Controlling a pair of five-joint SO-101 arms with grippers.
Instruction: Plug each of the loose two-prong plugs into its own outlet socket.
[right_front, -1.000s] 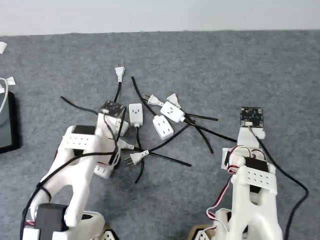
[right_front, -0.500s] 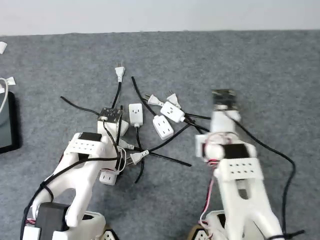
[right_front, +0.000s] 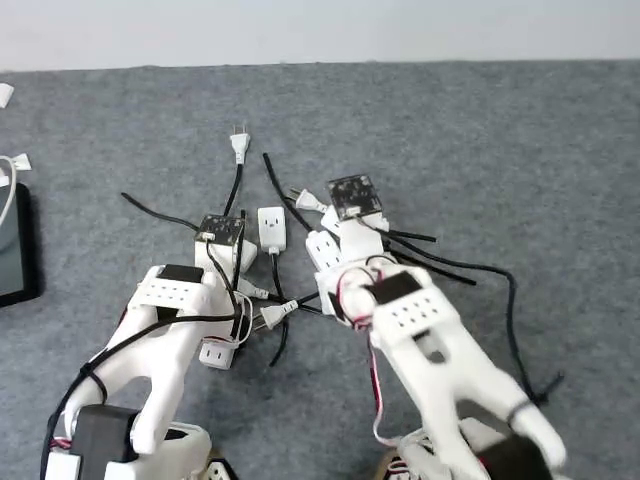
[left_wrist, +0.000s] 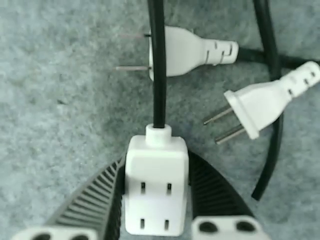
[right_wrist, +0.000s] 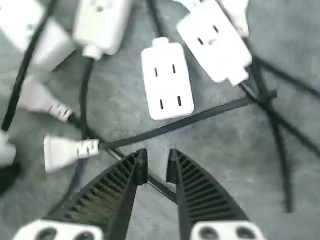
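My left gripper (left_wrist: 156, 220) is shut on a white outlet socket (left_wrist: 156, 187) whose black cord runs away from it. Two loose white plugs (left_wrist: 190, 50) (left_wrist: 265, 102) lie on the carpet just beyond it. In the high view that held socket (right_front: 212, 352) sits under the left arm, beside a plug (right_front: 270, 318). My right gripper (right_wrist: 156, 165) hovers open by a narrow gap over a black cord, with nothing between its fingers. Ahead of it lie a white socket (right_wrist: 167, 85), a second socket (right_wrist: 215, 37) and a plug (right_wrist: 65, 150).
Black cords cross the grey carpet (right_front: 520, 140) around the sockets. Another plug (right_front: 239, 146) lies farther back, and a socket (right_front: 271, 228) sits between the arms. A dark flat device (right_front: 12, 250) lies at the left edge.
The right arm has swung from the right side to the middle, over the sockets. The left arm drew back slightly with its socket, then held still.
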